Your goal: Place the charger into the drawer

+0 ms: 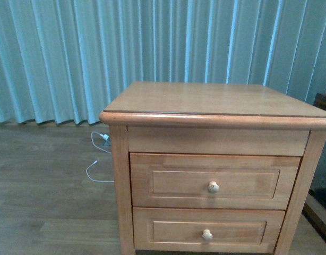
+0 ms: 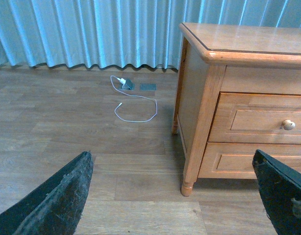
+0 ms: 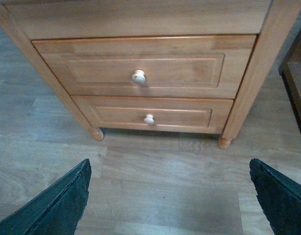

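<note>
As I search all three views, I find the charger: not on the light-wood nightstand point(image 1: 205, 98), but on the grey wooden floor point(image 2: 67, 122). The thin white cable with a small plug point(image 2: 136, 105), lying on the floor left of the nightstand near the blue curtain point(image 1: 57, 53), is the charger.

I expect a charger to be light, hard and a little slippery, with a limp cable, so I would take it across the block and not by the cable.

The taller upper light-wood drawer point(image 1: 242, 181) is closed, and its round pale knob point(image 1: 213, 186) is the only hold. The nightstand's top edge overhangs it, and dark furniture point(image 1: 322, 159) stands close on the right. The floor in front gives room.

The left tool point(image 2: 170, 196) and the right tool point(image 3: 167, 200) are both spread wide and empty.
</note>
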Controlling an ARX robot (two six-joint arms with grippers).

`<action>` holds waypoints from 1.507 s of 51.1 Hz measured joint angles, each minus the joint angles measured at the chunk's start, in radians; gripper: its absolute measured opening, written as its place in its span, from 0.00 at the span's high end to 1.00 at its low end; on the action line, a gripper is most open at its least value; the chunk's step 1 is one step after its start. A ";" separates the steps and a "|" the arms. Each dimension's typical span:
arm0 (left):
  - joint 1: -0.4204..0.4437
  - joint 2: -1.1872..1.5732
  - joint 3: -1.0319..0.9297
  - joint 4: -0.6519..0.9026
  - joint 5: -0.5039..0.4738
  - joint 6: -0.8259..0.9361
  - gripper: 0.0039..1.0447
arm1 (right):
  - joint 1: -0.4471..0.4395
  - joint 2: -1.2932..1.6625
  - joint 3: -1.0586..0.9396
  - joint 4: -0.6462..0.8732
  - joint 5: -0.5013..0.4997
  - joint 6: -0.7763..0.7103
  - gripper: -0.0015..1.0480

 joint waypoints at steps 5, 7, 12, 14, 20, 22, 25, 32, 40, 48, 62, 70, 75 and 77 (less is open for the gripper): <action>0.000 0.000 0.000 0.000 0.000 0.000 0.05 | -0.028 -0.179 -0.072 -0.092 -0.001 0.004 0.08; 0.000 0.000 0.000 0.000 0.000 0.000 0.05 | -0.054 -0.279 -0.100 -0.121 0.004 0.019 0.08; 0.000 0.000 0.000 0.000 0.000 0.000 0.05 | -0.068 -0.338 -0.104 -0.122 0.011 0.033 0.08; 0.000 0.000 0.000 0.000 0.000 0.000 0.05 | -0.068 -0.335 -0.104 -0.122 0.009 0.034 0.08; 0.000 0.000 0.000 0.000 0.000 0.000 0.05 | -0.072 -0.381 -0.259 0.266 0.109 -0.080 0.32; 0.000 0.000 0.000 0.000 0.000 0.000 0.05 | -0.082 -0.406 -0.271 0.280 0.104 -0.096 0.41; 0.000 0.000 0.000 0.000 0.000 0.000 0.05 | -0.132 -0.444 -0.292 0.270 0.024 -0.109 0.54; 0.000 0.000 0.000 0.000 0.000 0.000 0.05 | -0.188 -0.501 -0.322 0.237 0.002 -0.117 0.78; 0.000 0.000 0.000 0.000 0.000 0.000 0.05 | -0.190 -0.566 -0.342 0.199 -0.005 -0.123 0.98; 0.000 0.000 0.000 0.000 0.000 0.000 0.05 | -0.190 -0.623 -0.359 0.156 -0.005 -0.124 0.98; 0.000 0.000 0.000 0.000 0.000 0.000 0.05 | -0.190 -0.716 -0.392 0.108 -0.005 -0.124 0.98; 0.000 0.000 0.000 0.000 0.000 0.000 0.05 | -0.190 -0.766 -0.392 0.058 -0.005 -0.124 0.98; 0.000 0.000 0.000 0.000 0.000 0.000 0.05 | -0.190 -0.822 -0.391 -0.003 -0.005 -0.124 0.98; 0.000 0.000 0.000 0.000 0.000 0.001 0.05 | -0.190 -0.890 -0.391 -0.101 -0.005 -0.124 0.98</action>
